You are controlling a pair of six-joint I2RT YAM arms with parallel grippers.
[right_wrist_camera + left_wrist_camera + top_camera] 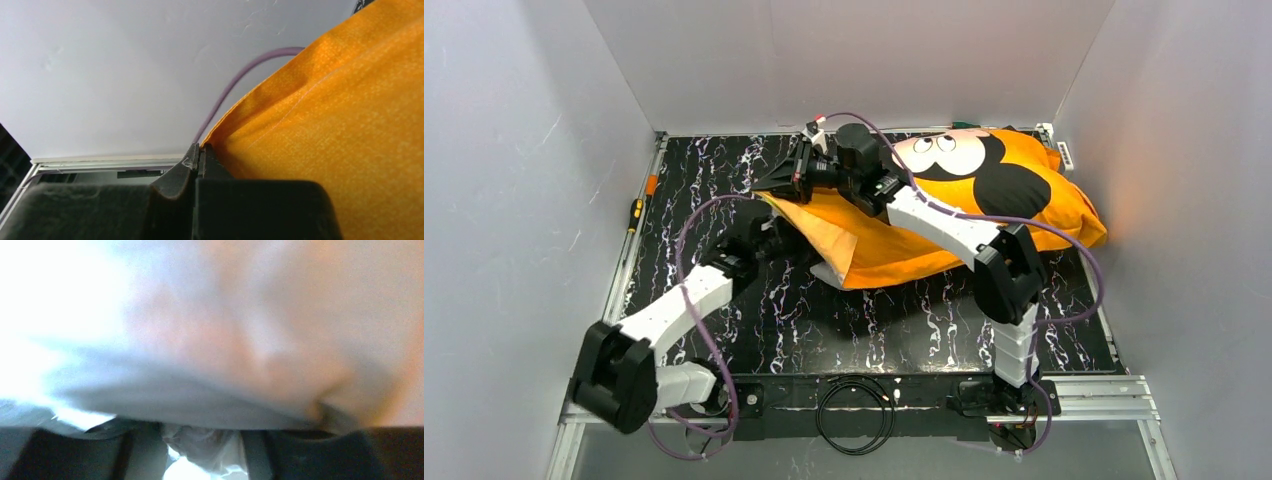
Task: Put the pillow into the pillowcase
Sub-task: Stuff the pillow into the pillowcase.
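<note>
- A black table (pixel 874 330) with white marble veining is seen from above, enclosed by plain white walls.
- The pillowcase (pixel 1064 200), bright orange with a black-and-white Mickey Mouse face turned upward, is spread over the far right part of the table, plump and bulging.
- The pillow (pixel 828 272) is mostly hidden inside the pillowcase; only a small off-white corner is seen poking out under the near left edge of the orange fabric.
- The right arm is stretched from its base at the near right, across the top of the pillowcase, to the far left end of it.
- The right gripper (pixel 796 172) is closed, and the hem of the orange pillowcase (pixel 325 125) is pinched between its fingertips, as shown by the right gripper (pixel 198 152) in its wrist view.
- A purple cable (pixel 240 75) is seen arching behind the orange fabric.
- The left arm is reached in from the near left, with the left gripper (pixel 769 238) tucked at the open left edge of the pillowcase.
- The left wrist view is filled with blurred off-white fabric, tinted orange, taken to be the pillow (pixel 200 340).
- At the left gripper (pixel 202 440), white fabric is bunched between the dark fingers; whether it is gripped cannot be told.
</note>
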